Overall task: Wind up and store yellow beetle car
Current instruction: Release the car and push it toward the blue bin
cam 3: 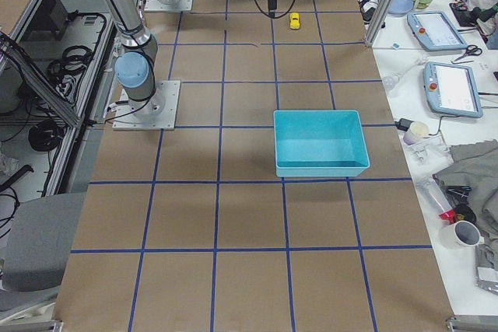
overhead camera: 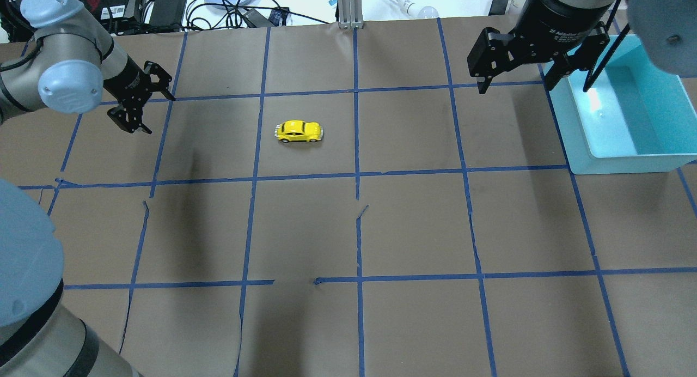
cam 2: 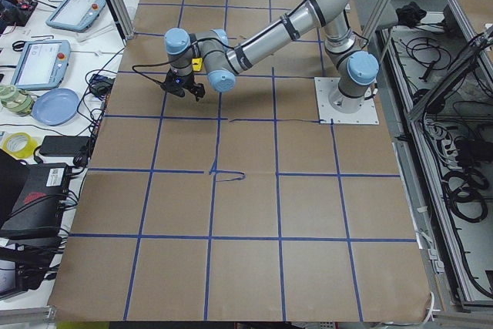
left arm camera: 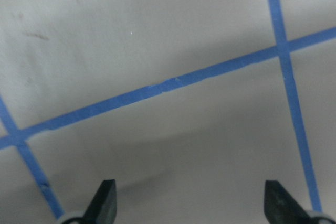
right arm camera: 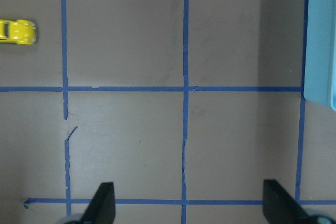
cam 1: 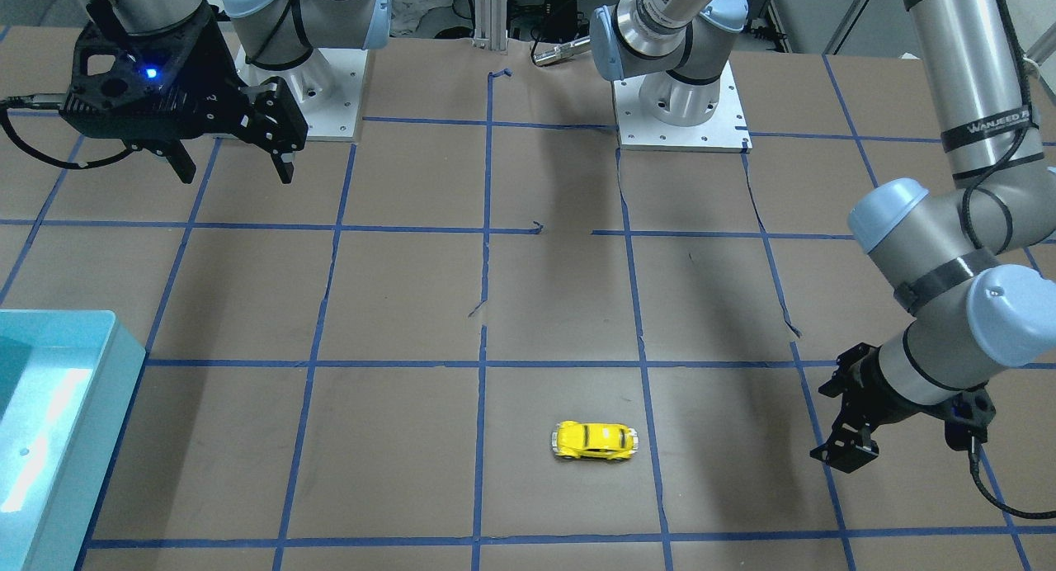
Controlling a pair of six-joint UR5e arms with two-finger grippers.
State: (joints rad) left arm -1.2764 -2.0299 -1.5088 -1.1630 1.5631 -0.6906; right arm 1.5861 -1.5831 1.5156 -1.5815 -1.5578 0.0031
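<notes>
The yellow beetle car [overhead camera: 299, 132] stands on its wheels on the brown table, alone in a taped square; it also shows in the front view [cam 1: 594, 441], in the right side view [cam 3: 295, 21] and at the left edge of the right wrist view [right arm camera: 17, 31]. My left gripper [overhead camera: 155, 114] is open and empty, low over the table well to the car's left, seen at the right in the front view [cam 1: 833, 414]. My right gripper [overhead camera: 514, 85] is open and empty, raised high between the car and the bin, pointing down [cam 1: 235, 175].
An empty teal bin [overhead camera: 626, 159] sits at the table's right side beside the right gripper; it also shows in the front view [cam 1: 124, 340]. Blue tape lines grid the brown table top. Cables, a plate and tablets lie beyond the table's far edge.
</notes>
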